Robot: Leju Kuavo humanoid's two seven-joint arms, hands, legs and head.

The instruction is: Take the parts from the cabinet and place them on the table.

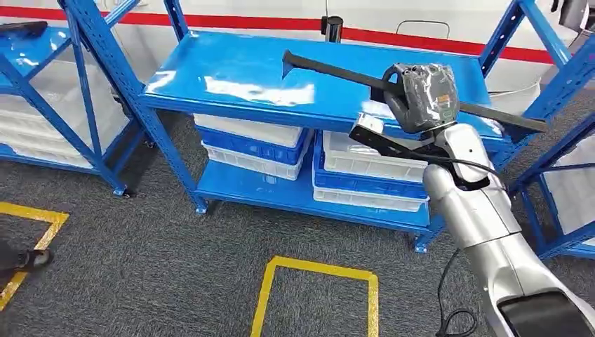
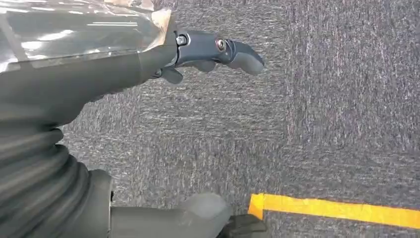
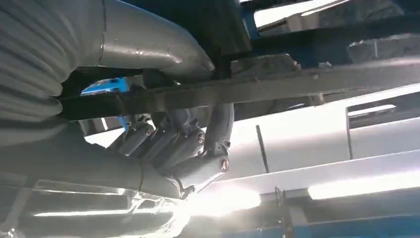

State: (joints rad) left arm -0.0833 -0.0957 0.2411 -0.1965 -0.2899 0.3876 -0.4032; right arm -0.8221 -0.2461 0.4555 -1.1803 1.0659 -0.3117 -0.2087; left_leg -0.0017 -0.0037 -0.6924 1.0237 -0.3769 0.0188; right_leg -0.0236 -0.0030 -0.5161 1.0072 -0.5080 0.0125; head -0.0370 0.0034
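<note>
- Your right hand (image 1: 419, 97) is wrapped around a long dark bar (image 1: 330, 69), the part you are taking from the cabinet; the right wrist view shows the fingers (image 3: 163, 141) curled under it and the thumb over it, so the grip looks closed on the bar.
- The bar runs crosswise through the hand: a long stretch reaches out past the hand over the blue top shelf (image 1: 231, 74), and a shorter stretch sticks out the other side, toward the blue upright (image 1: 561, 77) of the next rack.
- You cannot tell from these views whether the bar rests on the shelf or is lifted just clear of it.
- The edge to mind is that upright beside the hand's outer side; the short end lies near it, and swinging that way could knock it.
- Open room lies back toward your body, over the grey carpet (image 1: 175, 267) with its yellow floor marking (image 1: 319, 265).
- Your left hand (image 2: 208, 52) hangs over the carpet, fingers loosely apart, holding nothing; it is well apart from the bar, so the right arm carries this move.
</note>
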